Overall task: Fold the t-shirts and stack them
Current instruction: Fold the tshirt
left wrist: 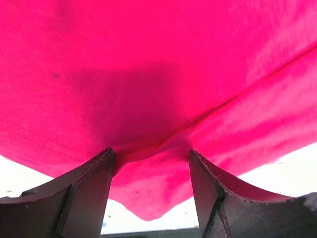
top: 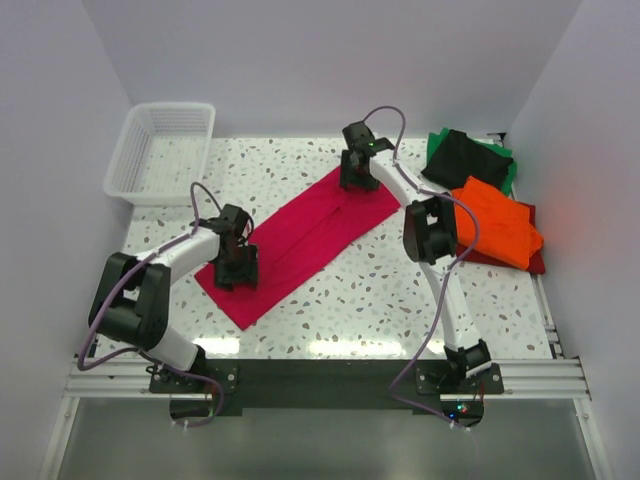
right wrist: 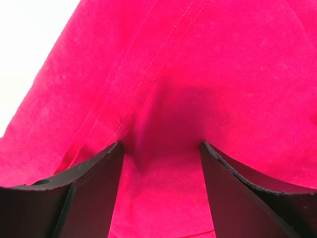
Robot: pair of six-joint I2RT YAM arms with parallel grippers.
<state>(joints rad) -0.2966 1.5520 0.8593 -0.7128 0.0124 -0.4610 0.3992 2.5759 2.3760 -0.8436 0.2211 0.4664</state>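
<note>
A crimson-pink t-shirt (top: 300, 235) lies on the table as a long narrow strip, running diagonally from near left to far right. My left gripper (top: 238, 270) stands over its near-left end, and my right gripper (top: 358, 178) over its far-right end. In the left wrist view the left gripper (left wrist: 151, 158) is open, its fingertips down on the pink cloth (left wrist: 148, 74), which puckers slightly between them. The right gripper (right wrist: 161, 148) is open too, its tips resting on the cloth (right wrist: 223, 74) beside a stitched seam. Neither has closed on the shirt.
At the right edge of the table lie folded t-shirts: a black one (top: 462, 158) over a green one (top: 508, 170), and an orange one (top: 495, 225) over a dark red one (top: 535, 262). A white mesh basket (top: 160, 150) stands at the back left.
</note>
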